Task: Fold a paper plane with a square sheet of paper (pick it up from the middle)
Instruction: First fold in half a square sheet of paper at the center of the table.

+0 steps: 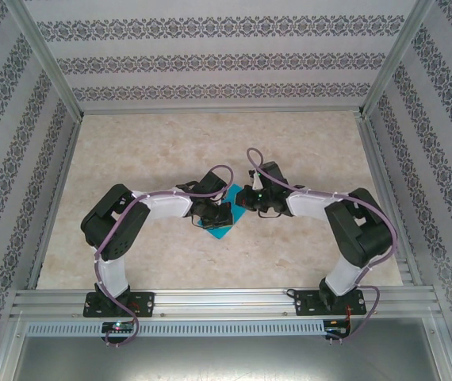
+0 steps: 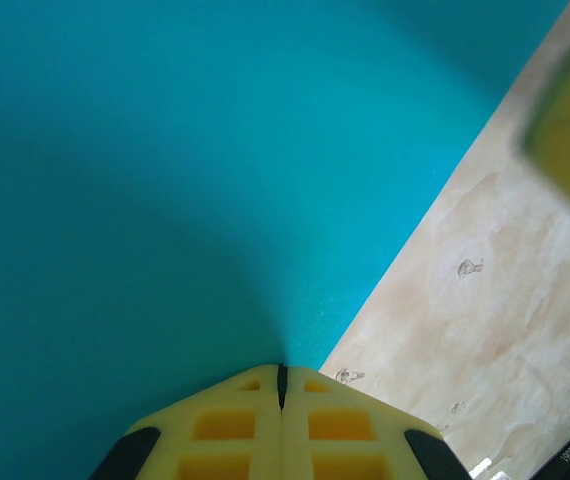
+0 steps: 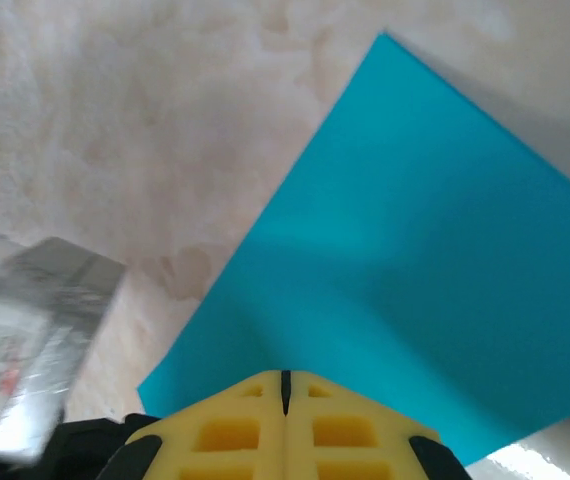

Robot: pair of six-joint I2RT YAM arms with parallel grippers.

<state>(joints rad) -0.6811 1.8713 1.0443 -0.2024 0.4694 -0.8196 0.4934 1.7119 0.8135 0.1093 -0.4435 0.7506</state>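
Mid-frame, the square sheet of paper [image 1: 218,229] is pinched by the left fingers [image 2: 230,425] for an early fold, so a coordinated lift is judged needed.

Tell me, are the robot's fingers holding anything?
Yes! The left fingers pinch the blue paper by an edge.
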